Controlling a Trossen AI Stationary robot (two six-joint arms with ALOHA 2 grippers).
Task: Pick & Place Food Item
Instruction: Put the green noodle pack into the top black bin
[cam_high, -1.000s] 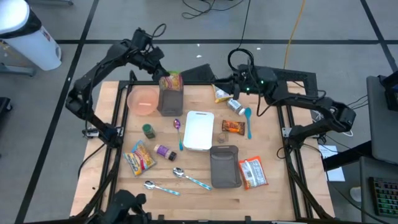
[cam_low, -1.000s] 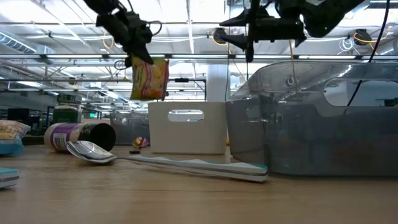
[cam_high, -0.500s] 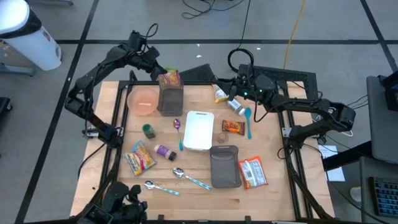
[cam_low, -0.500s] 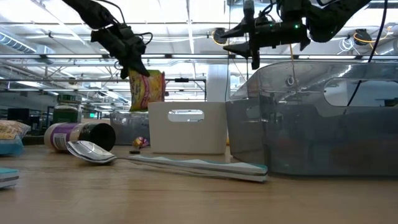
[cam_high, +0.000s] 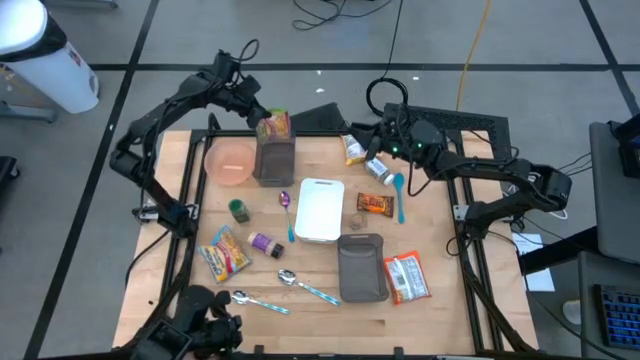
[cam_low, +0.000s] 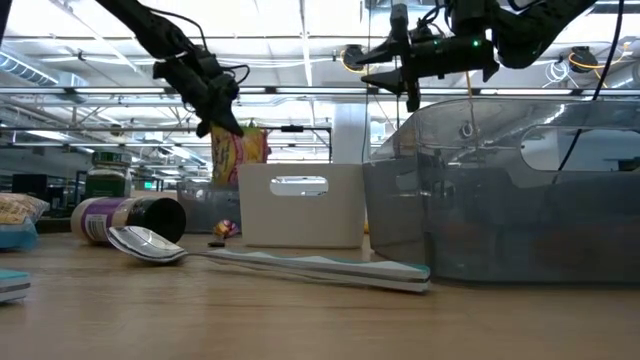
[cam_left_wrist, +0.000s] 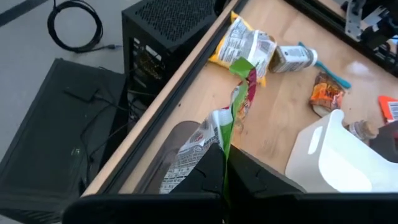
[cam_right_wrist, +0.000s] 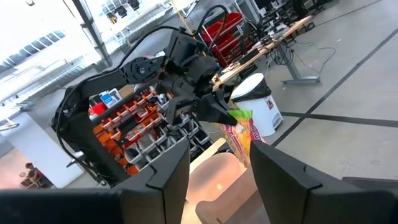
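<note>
Left gripper (cam_high: 255, 113) clenched on snack bag (cam_high: 275, 126), hung by top edge over grey bin (cam_high: 274, 160) so I can drop it in. Right gripper (cam_high: 372, 146) parted, empty, waiting above far-edge packets.

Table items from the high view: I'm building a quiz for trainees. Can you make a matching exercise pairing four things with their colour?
Things:
1. bowl
2. tray
3. spoon by the right gripper
4. small jar

Colours:
A. white
B. green
C. pink
D. light blue

Pairs: 1-C, 2-A, 3-D, 4-B
</note>
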